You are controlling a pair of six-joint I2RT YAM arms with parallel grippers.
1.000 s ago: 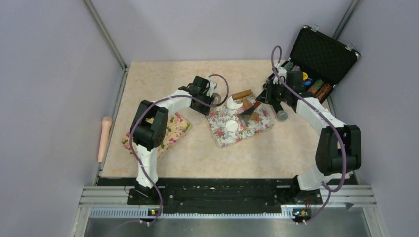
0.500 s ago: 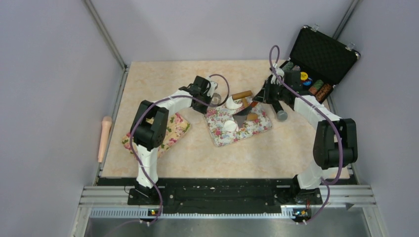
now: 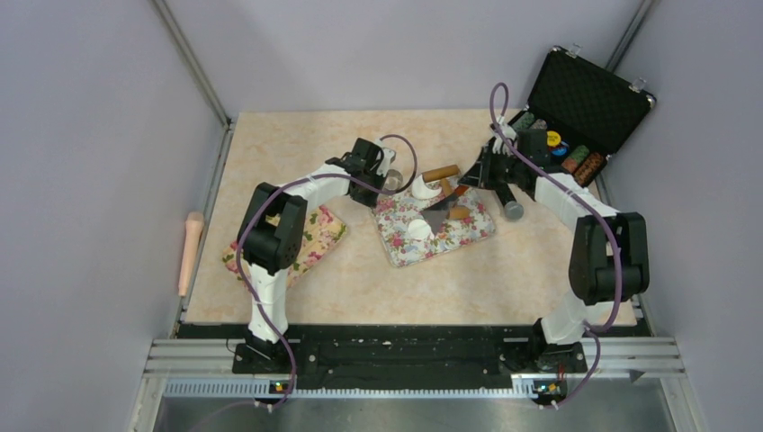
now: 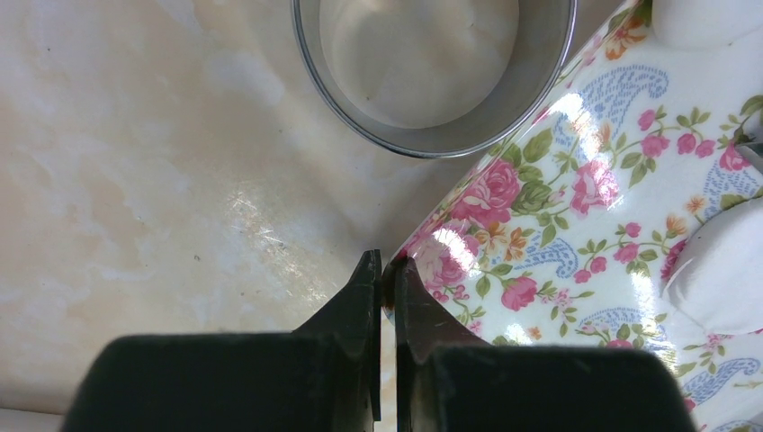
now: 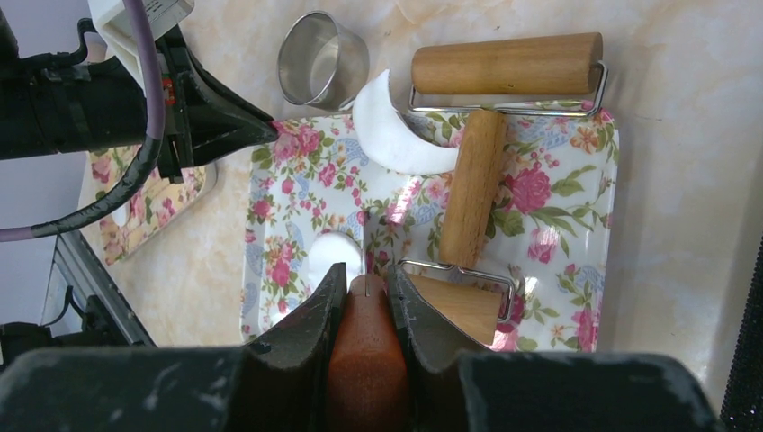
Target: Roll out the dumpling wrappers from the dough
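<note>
Jaws of left gripper point(image 4: 385, 265): together at far left corner of flowered rectangular tray point(image 4: 558, 225); any pinch on its rim unclear. Right gripper point(image 5: 367, 274): clamped on brown wooden spatula handle point(image 5: 364, 360). One round white dough wrapper point(image 5: 335, 254) lies mid-tray. No dough disc sits inside steel ring cutter point(image 4: 537, 90) on table point(image 4: 135, 180). White crescent offcut point(image 5: 396, 135) not yet rolled. Held spatula's blade partly hidden.

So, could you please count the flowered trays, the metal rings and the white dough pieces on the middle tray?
Flowered trays: 2
Metal ring: 1
White dough pieces on the middle tray, a crescent and a round disc: 2
Total: 5
</note>
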